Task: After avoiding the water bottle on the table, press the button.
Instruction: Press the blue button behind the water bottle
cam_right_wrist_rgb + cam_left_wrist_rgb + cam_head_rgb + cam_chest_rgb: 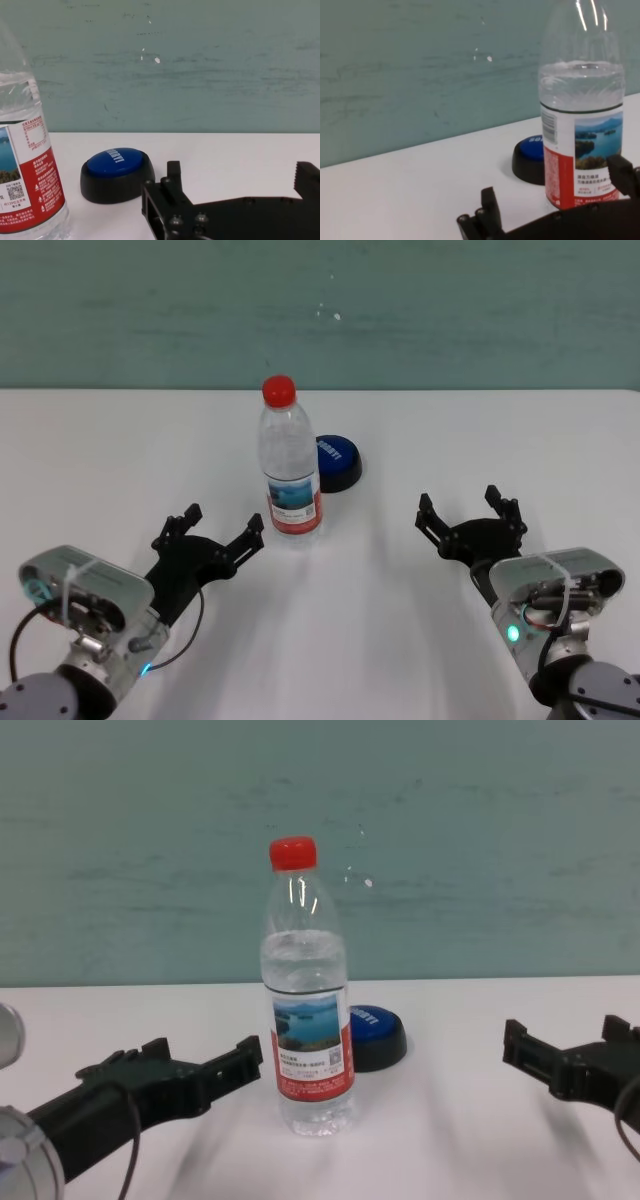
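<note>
Button [336, 462] behind bottle [291, 468], ahead of grippers

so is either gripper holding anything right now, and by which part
Nothing is held. The left gripper is open just left of the water bottle without closing on it; the right gripper is open over bare table, right of the button.

Red-capped clear water bottle [292, 462] — lake-photo label over red; blue-topped, black-based button [337, 462].

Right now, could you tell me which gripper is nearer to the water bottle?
Left. The left gripper sits open just beside the water bottle, on its left, fingertips close to its base. The right gripper is open too, farther off to the bottle's right.
</note>
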`<state>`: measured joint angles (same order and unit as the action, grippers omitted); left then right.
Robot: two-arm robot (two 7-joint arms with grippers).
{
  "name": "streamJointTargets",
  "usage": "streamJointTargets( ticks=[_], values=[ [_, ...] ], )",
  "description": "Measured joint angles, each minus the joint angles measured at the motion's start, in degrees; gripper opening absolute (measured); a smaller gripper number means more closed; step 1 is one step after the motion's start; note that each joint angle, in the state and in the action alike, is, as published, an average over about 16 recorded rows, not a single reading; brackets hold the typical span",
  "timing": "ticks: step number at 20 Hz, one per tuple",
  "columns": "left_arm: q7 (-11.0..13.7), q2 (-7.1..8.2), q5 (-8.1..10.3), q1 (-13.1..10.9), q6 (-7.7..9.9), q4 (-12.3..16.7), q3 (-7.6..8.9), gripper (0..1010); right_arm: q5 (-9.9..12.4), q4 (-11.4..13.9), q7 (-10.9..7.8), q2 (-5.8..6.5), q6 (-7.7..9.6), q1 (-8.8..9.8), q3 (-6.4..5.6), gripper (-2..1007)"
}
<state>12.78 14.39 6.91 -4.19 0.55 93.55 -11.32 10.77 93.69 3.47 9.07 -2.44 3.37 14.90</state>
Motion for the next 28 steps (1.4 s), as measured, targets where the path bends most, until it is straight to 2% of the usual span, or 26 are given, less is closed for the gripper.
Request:
streamJointTargets(
  ticks=[14, 28],
  values=[
    [-0.9, 0.15, -0.27, -3.3, -0.53, 3.1, 1.53, 1004, 0.0, 0.0, 0.0, 0.0, 0.0, 0.0, 0.0, 1003],
    [-2.3, -0.19, -1.14, -6.4, -0.53, 5.7, 4.14, 1004, 0.0, 0.0, 0.0, 0.0, 0.0, 0.0, 0.0, 1003]
  ],
)
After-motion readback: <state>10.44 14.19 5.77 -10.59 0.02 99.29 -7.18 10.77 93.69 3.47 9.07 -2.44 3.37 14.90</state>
